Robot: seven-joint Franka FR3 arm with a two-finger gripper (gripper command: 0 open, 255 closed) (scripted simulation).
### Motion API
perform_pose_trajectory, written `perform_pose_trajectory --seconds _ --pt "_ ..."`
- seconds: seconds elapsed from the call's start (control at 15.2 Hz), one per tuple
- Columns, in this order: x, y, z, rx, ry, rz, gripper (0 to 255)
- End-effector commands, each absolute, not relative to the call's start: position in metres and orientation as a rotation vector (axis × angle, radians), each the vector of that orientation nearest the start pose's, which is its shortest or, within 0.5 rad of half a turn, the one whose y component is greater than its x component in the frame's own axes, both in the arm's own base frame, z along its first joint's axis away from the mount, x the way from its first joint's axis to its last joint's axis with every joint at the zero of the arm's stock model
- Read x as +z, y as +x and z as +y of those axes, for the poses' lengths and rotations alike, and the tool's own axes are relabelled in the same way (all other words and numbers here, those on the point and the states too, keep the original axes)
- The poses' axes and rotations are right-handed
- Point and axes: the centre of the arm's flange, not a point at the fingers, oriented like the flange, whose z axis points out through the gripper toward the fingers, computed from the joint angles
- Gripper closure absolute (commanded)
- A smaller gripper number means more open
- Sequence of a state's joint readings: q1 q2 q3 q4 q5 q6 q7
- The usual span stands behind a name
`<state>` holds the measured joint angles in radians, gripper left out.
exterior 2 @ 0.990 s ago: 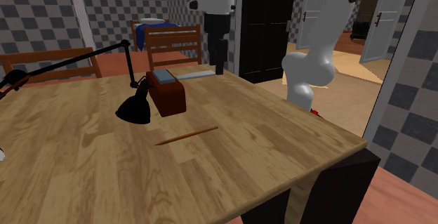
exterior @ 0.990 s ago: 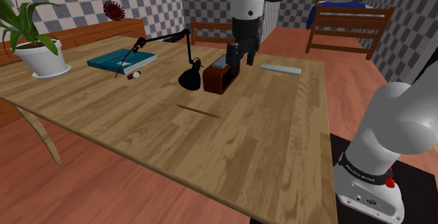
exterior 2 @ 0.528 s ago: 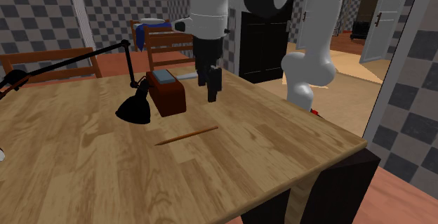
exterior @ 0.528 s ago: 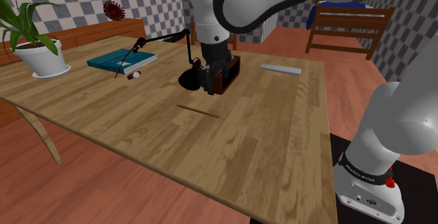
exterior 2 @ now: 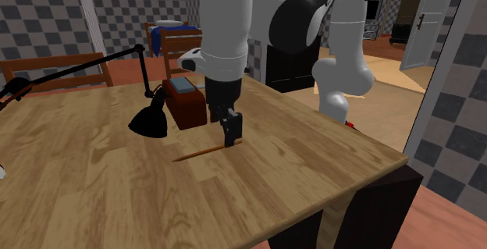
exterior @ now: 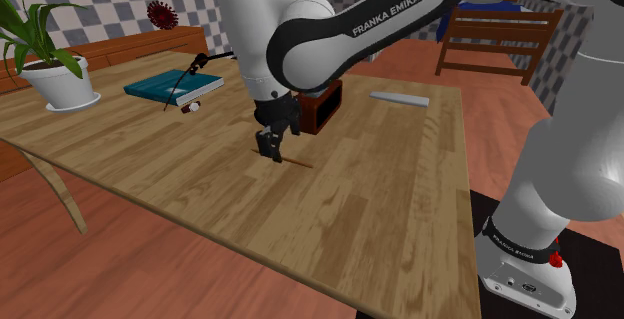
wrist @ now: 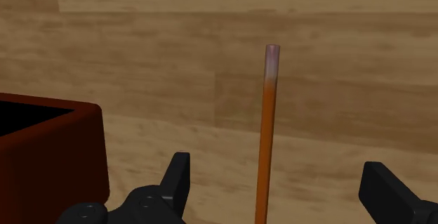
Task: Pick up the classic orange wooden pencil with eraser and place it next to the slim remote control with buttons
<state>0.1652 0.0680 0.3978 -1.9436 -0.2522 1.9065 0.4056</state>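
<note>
Low over the tabletop (exterior: 400, 197), the jaws stand wide apart astride the orange pencil (wrist: 267, 138), touching neither side. The pose seems chosen so that closing would pinch it across its shaft. It lies flat near the red-brown box (wrist: 49, 152), well apart from the slim grey remote (exterior: 399, 98). From the shoulder view the jaws cover its middle; the wrist view cuts off its near end. Whether they sit low enough to grip is hard to judge.

Pencil (wrist: 267, 117): end nearest gripper (wrist: 276, 170) cut off at wrist view's edge. Remote (exterior: 399, 98): buttons too small to tell. Lamp (exterior: 215, 58): head hidden behind arm (exterior: 330, 29) in shoulder view.
</note>
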Motion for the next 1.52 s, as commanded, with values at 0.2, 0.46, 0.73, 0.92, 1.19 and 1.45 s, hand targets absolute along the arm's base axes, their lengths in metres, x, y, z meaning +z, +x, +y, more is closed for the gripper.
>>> perform_pose_trajectory --seconds 0.2,0.46,0.73,0.92,1.19,1.45 --pt "0.416 0.491 0.279 -0.017 -3.345 -0.430 0" --pt "0.408 0.491 0.277 -0.017 -3.345 -0.430 0" --pt "0.408 0.491 0.277 -0.017 -3.345 -0.430 0" --pt "0.408 0.491 0.277 -0.017 -3.346 -0.430 255" --pt "0.408 0.491 0.277 -0.017 -3.346 -0.430 255" --pt "0.408 0.491 0.277 -0.017 -3.345 -0.430 255"
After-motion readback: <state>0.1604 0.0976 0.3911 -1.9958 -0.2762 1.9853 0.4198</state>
